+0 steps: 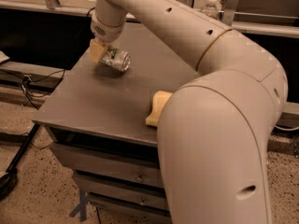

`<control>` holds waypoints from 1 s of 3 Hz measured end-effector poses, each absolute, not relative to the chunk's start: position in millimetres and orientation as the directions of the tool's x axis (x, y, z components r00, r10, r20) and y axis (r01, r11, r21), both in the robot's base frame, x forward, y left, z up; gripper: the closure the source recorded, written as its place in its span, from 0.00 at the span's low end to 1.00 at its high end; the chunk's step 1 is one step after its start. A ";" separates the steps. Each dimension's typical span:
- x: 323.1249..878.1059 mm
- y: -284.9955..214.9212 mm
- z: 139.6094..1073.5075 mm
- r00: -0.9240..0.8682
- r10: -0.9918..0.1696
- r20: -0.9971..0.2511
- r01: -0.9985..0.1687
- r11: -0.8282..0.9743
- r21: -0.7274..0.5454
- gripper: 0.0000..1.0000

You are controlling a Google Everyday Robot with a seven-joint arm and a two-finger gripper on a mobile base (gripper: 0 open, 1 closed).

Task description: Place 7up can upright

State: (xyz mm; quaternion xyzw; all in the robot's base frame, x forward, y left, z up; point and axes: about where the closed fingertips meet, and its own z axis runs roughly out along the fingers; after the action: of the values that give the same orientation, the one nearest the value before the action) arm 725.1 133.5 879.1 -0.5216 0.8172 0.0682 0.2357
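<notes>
The 7up can (117,59), silvery with green marks, lies tilted on its side at the far left of the grey table (93,106), its end facing the front right. It seems slightly off the tabletop, with a shadow beneath it. My gripper (105,55) comes down from above at the can's left end and is closing on the can. One pale yellow finger (96,50) shows on the can's left side; the other finger is hidden behind it.
A pale yellow block (156,107) lies near the table's front edge, partly hidden by my arm (219,125), which fills the right of the view. A clear water bottle (211,6) stands at the back. Drawers (117,167) sit under the tabletop. Cables (28,78) lie on the floor at left.
</notes>
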 end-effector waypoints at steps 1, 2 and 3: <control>726.9 122.3 906.9 -0.318 -0.768 -0.557 -0.889 0.446 -0.107 0.86; 732.1 105.1 921.6 -0.276 -0.652 -0.706 -0.907 0.420 -0.034 1.00; 729.7 72.3 940.6 -0.224 -0.480 -0.848 -0.929 0.368 0.037 1.00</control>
State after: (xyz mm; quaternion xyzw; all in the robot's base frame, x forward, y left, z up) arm 729.7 72.3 940.6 -0.4838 0.7280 0.2864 0.3924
